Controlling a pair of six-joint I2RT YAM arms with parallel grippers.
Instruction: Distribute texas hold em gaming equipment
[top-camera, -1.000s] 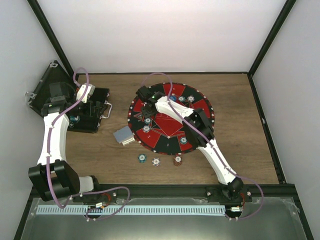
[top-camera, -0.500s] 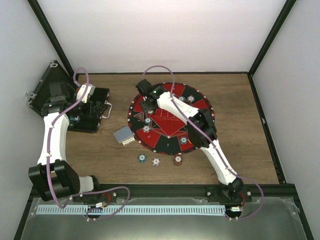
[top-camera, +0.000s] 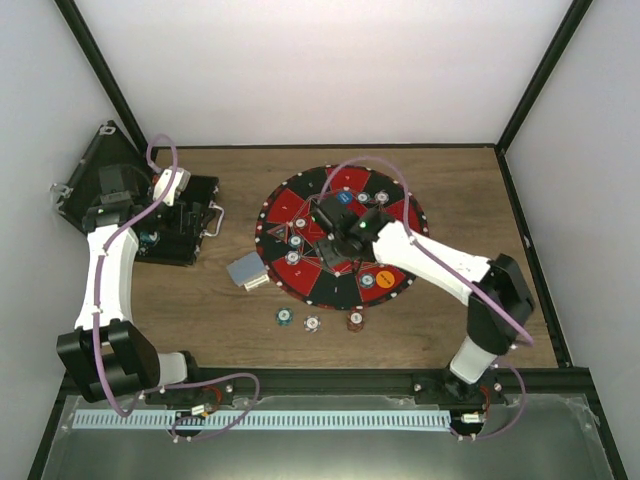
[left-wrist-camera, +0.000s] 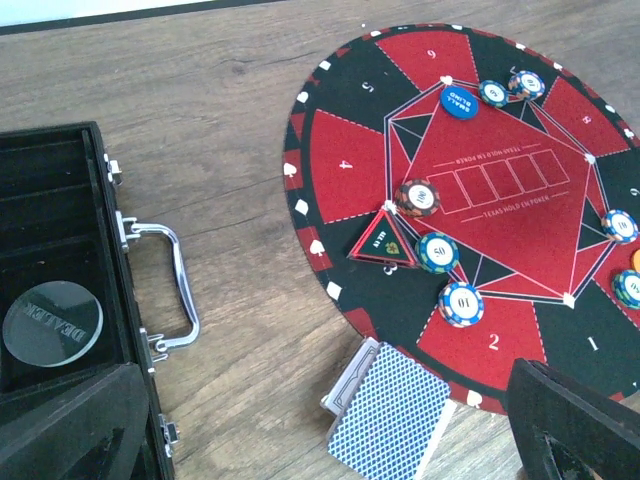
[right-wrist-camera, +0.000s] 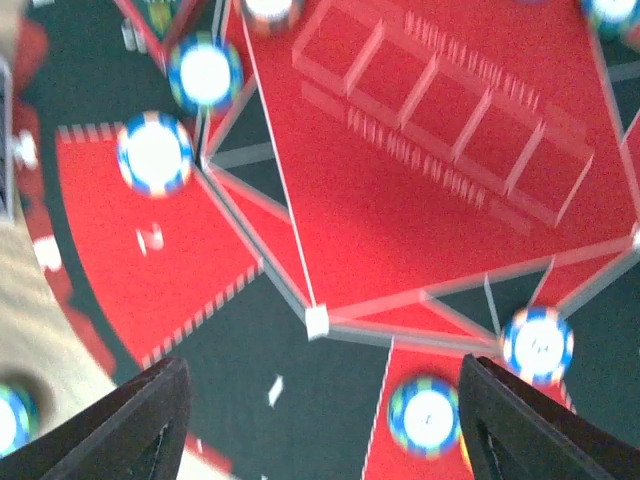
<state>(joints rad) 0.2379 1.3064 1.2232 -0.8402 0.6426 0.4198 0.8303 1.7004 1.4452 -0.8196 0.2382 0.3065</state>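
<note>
Chips (left-wrist-camera: 438, 252): at least seven striped-edge ones on the mat (top-camera: 300, 205), mostly at the corners of its red centre field.
Three loose chips (top-camera: 312, 323): in a row on bare wood, btwn mat and near edge, apart from each other.
Card deck (left-wrist-camera: 385, 420): grey-blue backs up, slightly fanned, on the wood just beside the mat's near-left rim.
Mat: round, red/black, mid-worktop.
Other pieces on mat: blue "small blind" disc (left-wrist-camera: 459, 101) toward far edge; triangular marker (left-wrist-camera: 385, 240) just beside a chip.
Case (top-camera: 120, 195): black, lid open, at left edge toward far-left corner. Round "DEALER" disc (left-wrist-camera: 52, 322) lies inside.
L gripper (top-camera: 190, 215): above the case's right side, jaws wide apart, nothing btwn them.
R gripper (right-wrist-camera: 320, 395): above the mat's centre field, jaws spread, holding nothing; wrist view blurred.
</note>
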